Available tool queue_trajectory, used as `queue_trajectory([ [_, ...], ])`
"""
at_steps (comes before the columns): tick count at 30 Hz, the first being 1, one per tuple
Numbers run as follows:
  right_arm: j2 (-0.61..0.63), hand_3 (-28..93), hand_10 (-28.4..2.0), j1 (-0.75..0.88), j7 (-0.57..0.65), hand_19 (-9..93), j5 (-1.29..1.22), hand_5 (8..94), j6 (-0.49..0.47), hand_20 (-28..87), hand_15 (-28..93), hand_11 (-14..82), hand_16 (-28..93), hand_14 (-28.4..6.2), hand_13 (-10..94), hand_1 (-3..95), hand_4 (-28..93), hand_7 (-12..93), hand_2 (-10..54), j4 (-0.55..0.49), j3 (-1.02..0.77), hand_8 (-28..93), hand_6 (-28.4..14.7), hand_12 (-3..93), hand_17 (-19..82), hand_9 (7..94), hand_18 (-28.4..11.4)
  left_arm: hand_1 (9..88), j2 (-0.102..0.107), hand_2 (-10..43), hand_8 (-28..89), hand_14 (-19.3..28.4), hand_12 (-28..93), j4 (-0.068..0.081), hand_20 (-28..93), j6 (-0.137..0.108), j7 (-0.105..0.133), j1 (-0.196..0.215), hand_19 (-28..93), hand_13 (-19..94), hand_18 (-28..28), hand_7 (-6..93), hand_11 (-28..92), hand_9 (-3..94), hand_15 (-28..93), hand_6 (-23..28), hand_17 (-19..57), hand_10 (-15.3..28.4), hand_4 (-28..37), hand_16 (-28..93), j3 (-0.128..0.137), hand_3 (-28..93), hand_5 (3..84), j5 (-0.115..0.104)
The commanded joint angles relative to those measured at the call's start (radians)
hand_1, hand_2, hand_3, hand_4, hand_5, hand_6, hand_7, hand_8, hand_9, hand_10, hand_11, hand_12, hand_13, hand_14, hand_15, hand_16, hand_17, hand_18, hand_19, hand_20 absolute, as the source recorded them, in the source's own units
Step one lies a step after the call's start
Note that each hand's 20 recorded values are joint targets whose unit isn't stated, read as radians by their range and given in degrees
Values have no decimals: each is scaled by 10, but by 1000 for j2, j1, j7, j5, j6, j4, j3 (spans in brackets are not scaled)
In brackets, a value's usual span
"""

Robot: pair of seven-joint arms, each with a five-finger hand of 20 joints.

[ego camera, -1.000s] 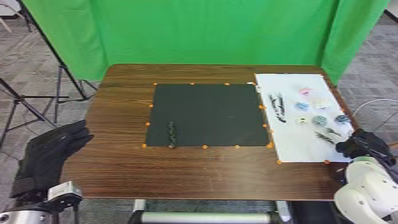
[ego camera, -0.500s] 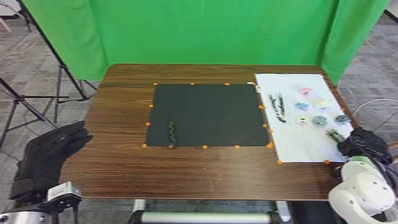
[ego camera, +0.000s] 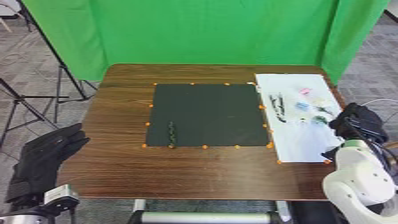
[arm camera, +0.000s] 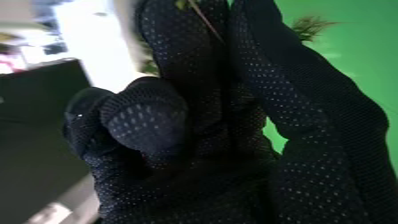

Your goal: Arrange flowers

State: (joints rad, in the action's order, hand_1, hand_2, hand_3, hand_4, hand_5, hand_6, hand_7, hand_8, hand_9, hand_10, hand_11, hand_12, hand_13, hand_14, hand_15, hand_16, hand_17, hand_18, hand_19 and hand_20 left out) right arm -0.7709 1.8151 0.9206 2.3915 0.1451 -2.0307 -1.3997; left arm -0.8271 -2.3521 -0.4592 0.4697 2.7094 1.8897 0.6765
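At the bench's (ego camera: 115, 170) right edge, I have my right hand (ego camera: 360, 122) partly closed round a green sprig (arm camera: 311, 28). My left hand (ego camera: 46, 156), near left, is loosely open and empty. Flowers (ego camera: 306, 91) lie on the right-hand white sheet (ego camera: 302, 147).

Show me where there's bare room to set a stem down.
The black mat is free from the leafy stem across to its right edge. The white sheet's near end looks bare, as does the table between mat and near edge. It's crowded on the sheet's far half, where flowers lie near the right hand.
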Motion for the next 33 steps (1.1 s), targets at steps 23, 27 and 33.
queue_trajectory([
  [23, -452, 767, -145, -555, -79, 932, 30, 863, -350, 408, 705, 329, 255, -72, 822, 531, -274, 243, -95, 277, 645, 210, -34, 261, 554, 899, -216, 280, -78, 52, -86, 281, 99, 14, 154, 94, -151, -122, 559, 276, 215, 146, 344, 410, 573, 148, -93, 217, -117, -110, -4, 838, 499, 99],
  [27, -487, 765, -146, -543, -60, 932, 26, 860, -395, 409, 704, 337, 255, -73, 823, 527, -270, 246, -95, 298, 644, 208, -30, 257, 555, 898, -218, 280, -88, 51, -86, 281, 100, 19, 154, 110, -168, -138, 559, 276, 215, 146, 343, 410, 573, 148, -93, 218, -116, -109, -7, 839, 499, 110],
  [33, -513, 750, -140, -542, -58, 932, 44, 855, -405, 405, 700, 358, 252, -76, 826, 505, -259, 255, -95, 308, 659, 182, -28, 240, 560, 893, -217, 280, -93, 51, -87, 281, 99, 23, 154, 119, -179, -151, 559, 276, 215, 145, 344, 410, 573, 148, -94, 218, -116, -110, -11, 839, 499, 117],
])
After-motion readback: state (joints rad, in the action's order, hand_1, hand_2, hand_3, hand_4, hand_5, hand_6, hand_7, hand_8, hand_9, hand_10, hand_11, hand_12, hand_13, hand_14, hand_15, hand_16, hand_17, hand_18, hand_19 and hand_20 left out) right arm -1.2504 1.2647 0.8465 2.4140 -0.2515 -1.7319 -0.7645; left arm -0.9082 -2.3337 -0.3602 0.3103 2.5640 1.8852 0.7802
